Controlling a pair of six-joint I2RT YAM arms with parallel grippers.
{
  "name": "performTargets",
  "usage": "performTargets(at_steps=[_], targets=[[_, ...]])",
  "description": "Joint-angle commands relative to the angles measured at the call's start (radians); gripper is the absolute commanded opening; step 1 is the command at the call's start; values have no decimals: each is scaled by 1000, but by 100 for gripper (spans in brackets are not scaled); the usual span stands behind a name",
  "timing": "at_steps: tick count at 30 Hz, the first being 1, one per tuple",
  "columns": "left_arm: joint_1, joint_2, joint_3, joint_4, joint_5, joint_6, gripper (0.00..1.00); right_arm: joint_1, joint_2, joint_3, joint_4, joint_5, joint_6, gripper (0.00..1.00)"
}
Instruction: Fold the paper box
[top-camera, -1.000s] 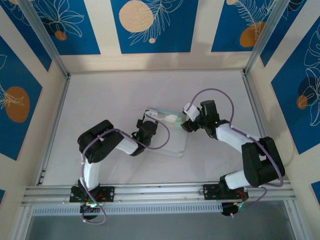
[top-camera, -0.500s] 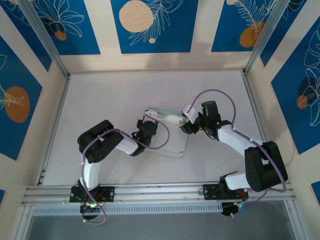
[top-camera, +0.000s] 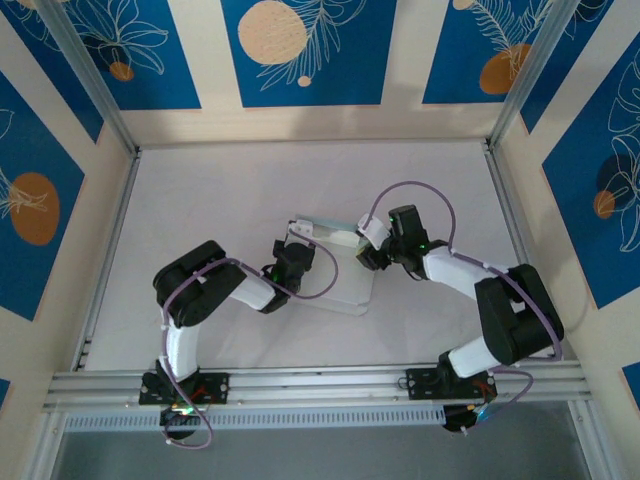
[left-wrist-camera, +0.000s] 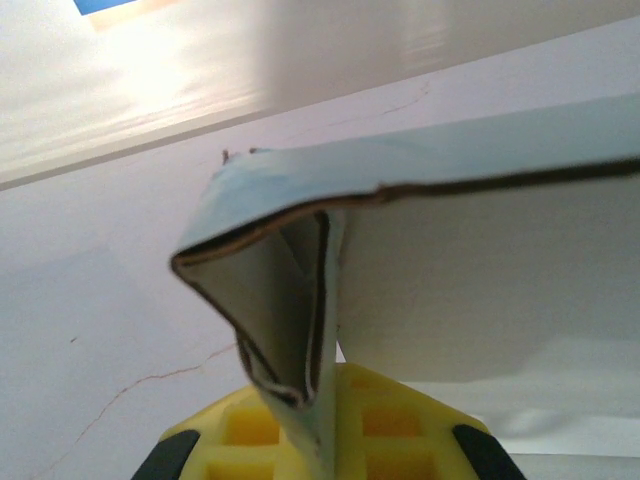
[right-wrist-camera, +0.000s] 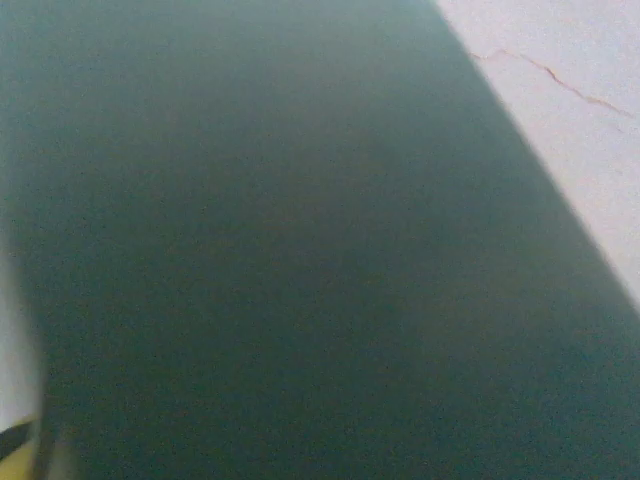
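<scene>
Hiding behind a close dark blur at its wrist camera, right gripper, hold impossible to tell. Mid-table, paper box, raised far edge running left-right, flap pinched in clenched left gripper.

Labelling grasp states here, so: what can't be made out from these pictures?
- Right gripper jaws: too small in the top view; dark blurred surface against the right wrist lens.
- Left gripper fingertips: cut off by the left wrist view's bottom edge.
- Paper box creases: too small from above.
</scene>
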Motion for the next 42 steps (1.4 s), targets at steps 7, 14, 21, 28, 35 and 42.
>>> performTargets(at_steps=[7, 14, 21, 28, 35, 42], targets=[[1, -1, -39, -52, 44, -30, 0, 12, 53, 45, 57, 106, 90, 33], [0, -12, -45, -53, 30, -41, 0, 10, 87, 79, 34, 151, 152, 16], [-1, -30, -49, -73, 20, -96, 0, 12, 122, 91, 58, 323, 213, 9], [-7, -41, -50, -88, 37, -142, 0, 70, 191, 126, 94, 491, 221, 0], [-11, -47, -51, -97, 28, -142, 0, 97, 260, 159, 91, 672, 157, 0], [-12, -37, -40, -121, 32, -157, 0, 117, 333, 207, 54, 688, 120, 0]])
